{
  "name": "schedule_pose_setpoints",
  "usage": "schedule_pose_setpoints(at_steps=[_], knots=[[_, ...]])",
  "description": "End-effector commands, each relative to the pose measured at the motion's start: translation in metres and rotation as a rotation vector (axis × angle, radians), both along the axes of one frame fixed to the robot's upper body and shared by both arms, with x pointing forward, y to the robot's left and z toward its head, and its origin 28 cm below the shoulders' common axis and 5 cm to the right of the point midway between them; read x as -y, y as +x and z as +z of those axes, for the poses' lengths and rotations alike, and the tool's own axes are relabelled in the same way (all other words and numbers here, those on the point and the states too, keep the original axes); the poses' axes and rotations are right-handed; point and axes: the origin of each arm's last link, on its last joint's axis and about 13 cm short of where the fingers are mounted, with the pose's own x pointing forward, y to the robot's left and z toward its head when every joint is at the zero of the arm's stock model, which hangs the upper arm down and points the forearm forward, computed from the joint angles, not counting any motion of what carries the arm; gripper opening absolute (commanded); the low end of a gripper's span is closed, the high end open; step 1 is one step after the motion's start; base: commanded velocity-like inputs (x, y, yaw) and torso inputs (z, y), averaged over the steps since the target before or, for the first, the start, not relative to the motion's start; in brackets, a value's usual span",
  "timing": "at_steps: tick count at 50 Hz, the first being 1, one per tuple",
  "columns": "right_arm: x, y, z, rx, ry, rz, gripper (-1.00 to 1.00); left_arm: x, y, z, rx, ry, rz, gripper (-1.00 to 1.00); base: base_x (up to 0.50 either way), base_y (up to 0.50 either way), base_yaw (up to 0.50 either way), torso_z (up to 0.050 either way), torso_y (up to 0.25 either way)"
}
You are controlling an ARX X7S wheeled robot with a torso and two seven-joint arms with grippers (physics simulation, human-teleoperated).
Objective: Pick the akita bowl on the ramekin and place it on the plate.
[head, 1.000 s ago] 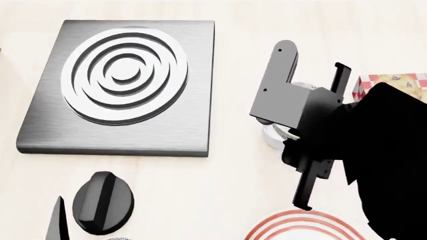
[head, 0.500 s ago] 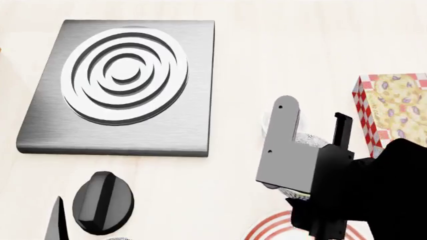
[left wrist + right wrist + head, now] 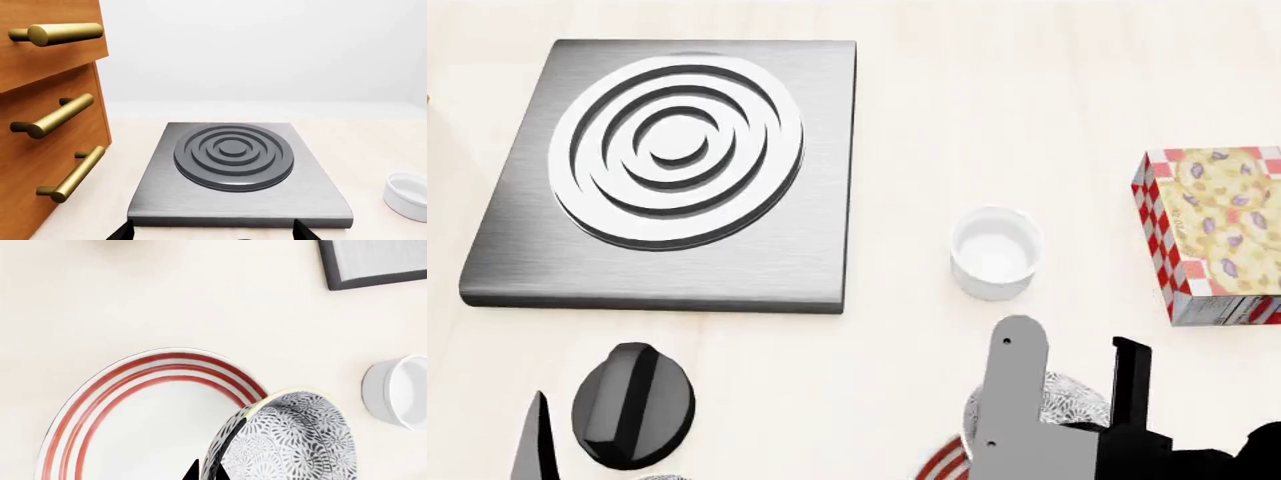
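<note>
The akita bowl (image 3: 288, 439), speckled grey-black on white, hangs tilted over the edge of the plate (image 3: 100, 405), which is white with red rings. My right gripper (image 3: 205, 473) is shut on the bowl's rim. In the head view the bowl (image 3: 1077, 402) shows between the right gripper's dark parts at the near edge, with a bit of the plate's red rim (image 3: 942, 463) below it. The white ramekin (image 3: 997, 252) stands empty on the counter, apart from the bowl. My left gripper (image 3: 211, 234) is open and holds nothing.
A grey burner plate (image 3: 521, 250) with raised rings lies at the far left. A black knob (image 3: 630, 405) sits near it. A red-checked box (image 3: 1214, 235) stands at the right. Wooden drawers with brass handles (image 3: 57, 115) flank the left arm.
My right gripper has carried the akita bowl off the ramekin and toward me, over the plate's edge. The ramekin now stands uncovered. The left arm has not moved.
</note>
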Motion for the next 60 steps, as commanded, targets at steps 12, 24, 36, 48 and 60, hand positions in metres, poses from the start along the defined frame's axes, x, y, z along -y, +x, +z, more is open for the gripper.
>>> schedule_pose_setpoints(at_steps=[12,24,36,48,60], knots=[[0.002,-0.021,-0.017,-0.045,0.007,0.024,-1.00,0.001,0.000,0.000,-0.001,0.002,0.001,1.00,0.00,0.00,0.00,0.000,0.000],[0.004,-0.027,-0.024,-0.055,0.012,0.022,-1.00,0.001,0.000,0.000,-0.001,0.001,0.000,1.00,0.00,0.00,0.00,0.000,0.000],[0.004,-0.030,-0.036,-0.079,0.028,0.020,-1.00,0.000,0.000,0.000,0.000,0.000,0.002,1.00,0.00,0.00,0.00,0.000,0.000],[0.010,-0.028,-0.041,-0.079,0.026,-0.013,-1.00,0.002,0.001,-0.001,-0.003,0.003,-0.002,1.00,0.00,0.00,0.00,0.000,0.001],[0.014,-0.027,-0.047,-0.079,0.033,-0.042,-1.00,0.001,0.001,-0.001,-0.002,0.002,-0.001,1.00,0.00,0.00,0.00,0.000,0.000]])
